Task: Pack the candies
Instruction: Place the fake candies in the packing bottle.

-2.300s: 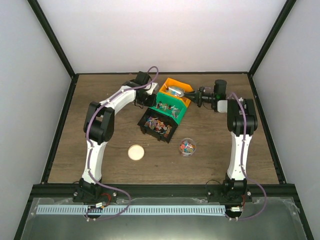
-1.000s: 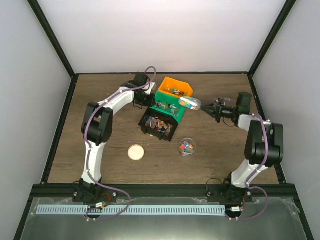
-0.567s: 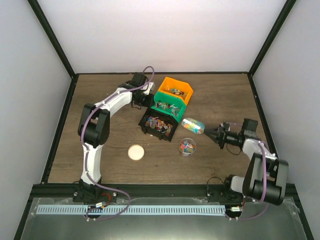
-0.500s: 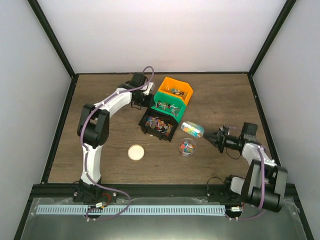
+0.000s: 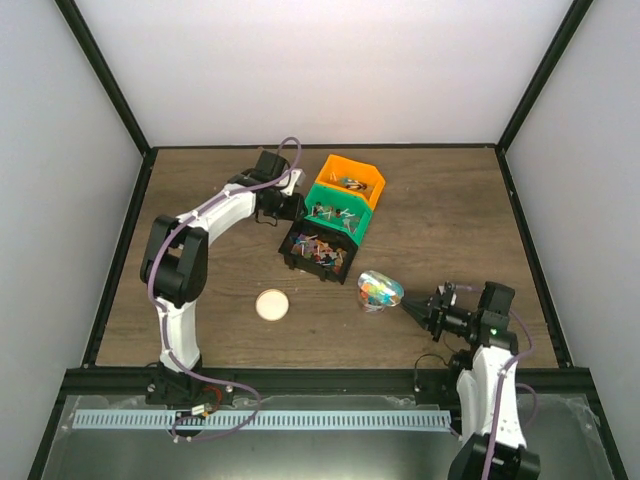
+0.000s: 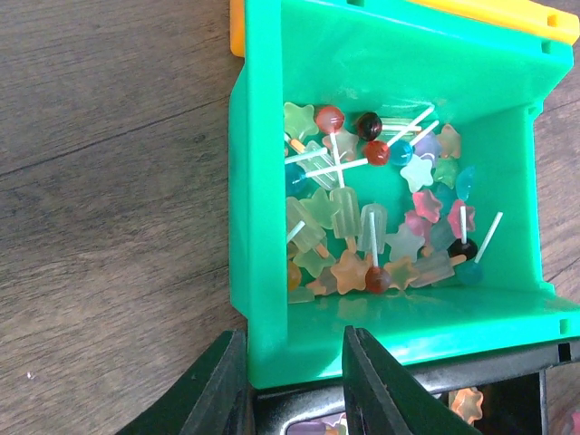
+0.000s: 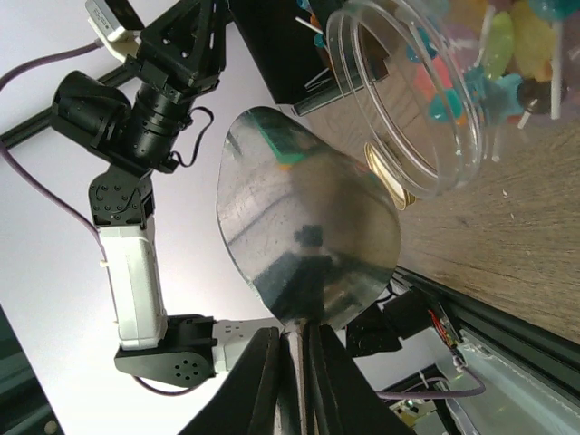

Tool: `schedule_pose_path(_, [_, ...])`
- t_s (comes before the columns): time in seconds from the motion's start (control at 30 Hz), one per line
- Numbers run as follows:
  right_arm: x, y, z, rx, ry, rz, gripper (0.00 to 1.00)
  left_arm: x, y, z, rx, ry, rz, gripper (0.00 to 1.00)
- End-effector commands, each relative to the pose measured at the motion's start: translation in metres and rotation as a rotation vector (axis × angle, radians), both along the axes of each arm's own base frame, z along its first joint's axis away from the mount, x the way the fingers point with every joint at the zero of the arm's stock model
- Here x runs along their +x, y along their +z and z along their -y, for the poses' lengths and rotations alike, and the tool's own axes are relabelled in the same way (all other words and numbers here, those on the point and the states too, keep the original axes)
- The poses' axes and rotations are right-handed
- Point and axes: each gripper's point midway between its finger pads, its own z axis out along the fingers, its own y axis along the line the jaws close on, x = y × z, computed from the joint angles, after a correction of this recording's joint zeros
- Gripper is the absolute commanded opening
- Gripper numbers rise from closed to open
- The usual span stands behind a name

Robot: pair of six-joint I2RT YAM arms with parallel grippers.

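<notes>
Candies fill the black bin (image 5: pixel 315 250), the green bin (image 5: pixel 336 212) and the orange bin (image 5: pixel 352 183). More candies (image 5: pixel 378 289) lie in the silver scoop (image 7: pixel 308 236). The scoop's bowl hangs over the clear round container (image 7: pixel 412 100), which holds candies (image 7: pixel 507 41). My right gripper (image 7: pixel 292 343) is shut on the scoop's handle, low at the right front (image 5: pixel 428 312). My left gripper (image 6: pixel 294 385) straddles the near left corner of the green bin (image 6: pixel 263 272). One finger is outside the wall and the other stands off its inner face. The green bin's candies (image 6: pixel 362 227) show plainly.
A round beige lid (image 5: pixel 271 304) lies on the wooden table (image 5: pixel 200 280) left of the container. The three bins stand stepped in a diagonal row at mid table. Black frame posts and white walls close the table in.
My right arm has carried the loaded scoop from the orange bin forward to the clear container. My left gripper's jaws have widened a little at the green bin.
</notes>
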Motion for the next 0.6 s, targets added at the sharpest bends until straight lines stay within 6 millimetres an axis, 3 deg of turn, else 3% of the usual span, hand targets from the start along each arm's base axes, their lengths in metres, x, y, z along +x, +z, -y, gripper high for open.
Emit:
schedule_pose_path(0.0, [-0.007, 0.0047, -0.0013, 0.049, -0.034, -0.057, 0.01, -0.0012, 0.0106, 0.0079, -0.04, -0.008, 0.023, 0.31])
schedule_pose_path(0.57, [-0.0124, 0.0033, 0.0073, -0.114, -0.13, -0.146, 0.01, -0.002, 0.0099, 0.0155, -0.085, -0.02, 0.008, 0.32])
